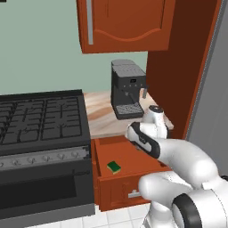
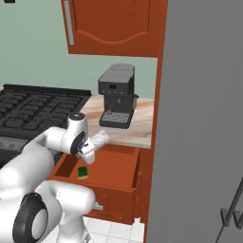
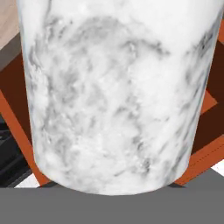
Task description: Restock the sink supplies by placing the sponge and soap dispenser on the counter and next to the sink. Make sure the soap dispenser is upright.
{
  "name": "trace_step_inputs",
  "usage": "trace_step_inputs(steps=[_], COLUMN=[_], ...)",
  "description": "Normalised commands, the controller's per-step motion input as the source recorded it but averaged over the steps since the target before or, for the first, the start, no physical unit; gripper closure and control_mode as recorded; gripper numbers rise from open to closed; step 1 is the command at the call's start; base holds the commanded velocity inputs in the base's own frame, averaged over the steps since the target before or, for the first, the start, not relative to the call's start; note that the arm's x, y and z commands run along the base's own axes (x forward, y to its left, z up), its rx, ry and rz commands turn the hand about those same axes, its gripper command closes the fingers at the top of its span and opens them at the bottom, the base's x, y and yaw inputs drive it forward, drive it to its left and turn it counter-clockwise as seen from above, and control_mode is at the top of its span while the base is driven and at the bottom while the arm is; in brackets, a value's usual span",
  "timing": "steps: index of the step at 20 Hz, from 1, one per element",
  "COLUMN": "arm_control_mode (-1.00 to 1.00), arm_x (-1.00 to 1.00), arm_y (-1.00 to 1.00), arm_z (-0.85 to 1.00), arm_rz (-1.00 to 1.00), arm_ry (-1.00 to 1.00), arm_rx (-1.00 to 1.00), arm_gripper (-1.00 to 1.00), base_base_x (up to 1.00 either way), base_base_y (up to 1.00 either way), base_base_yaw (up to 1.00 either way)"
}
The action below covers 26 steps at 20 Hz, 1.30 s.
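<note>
jaws: pressed in on the soap dispenser (image 3: 116, 96); you hold it right up against the hand camera, its white-grey marbled body spanning that view, fingertips hidden behind it.
soap dispenser: in the right base view it shows as a whitish cylinder (image 2: 98, 139) sticking out sideways from the wrist, lying over rather than upright, above the open drawer. Pump top not visible.
arm: your white arm bends over the drawer; wrist just short of the front edge of the bench.
drawer: reddish-brown drawer (image 1: 133, 171) pulled open under the bench, right of the stove; bare wood floor inside.
sponge: green top over yellow, lying flat on the drawer floor (image 1: 114, 167), near the drawer's left wall and toward its front; also seen at (image 2: 83, 172). Well apart from the dispenser, not touched.
bench: beige marble-look top (image 1: 100, 120) past the drawer, between the stove and the tall wood panel on the right.
coffee machine: dark grey, upright on the bench (image 1: 127, 89), toward the back edge near the wall.
stove: black cooktop with grates (image 1: 40, 118), left of the bench; oven front below.
upper cabinet: reddish-brown door (image 1: 124, 24) on the wall above the coffee machine.
sink: can't tell where it is from these views.
</note>
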Motion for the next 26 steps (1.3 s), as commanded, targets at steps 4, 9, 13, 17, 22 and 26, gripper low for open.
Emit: trace_step_inputs(steps=[4, 9, 13, 17, 22, 26], arm_control_mode=[-1.0, -1.0, -1.0, -1.0, 1.0, 1.0], arm_x=[-0.49, -0.51, -0.46, -0.07, -0.03, 0.0], arm_y=[0.0, 0.03, 0.11, 0.08, 0.08, 0.0], arm_z=[1.0, 0.86, 0.58, 0.04, 0.0, 0.0], arm_rz=[-0.11, -0.09, -0.09, -0.01, 0.0, 0.0], arm_ry=[0.0, 0.01, 0.0, 0.0, -0.01, 0.0], arm_rx=[0.04, 0.02, 0.0, 0.0, -0.01, 0.0], arm_gripper=[1.0, 1.0, 1.0, 1.0, 1.0, 1.0], base_base_x=[0.0, 0.0, 0.0, 0.0, -0.29, -1.0], base_base_y=[0.0, 0.0, 0.0, 0.0, 0.11, 0.61], base_base_yaw=[0.0, 0.0, 0.0, 0.0, 0.0, 0.0])
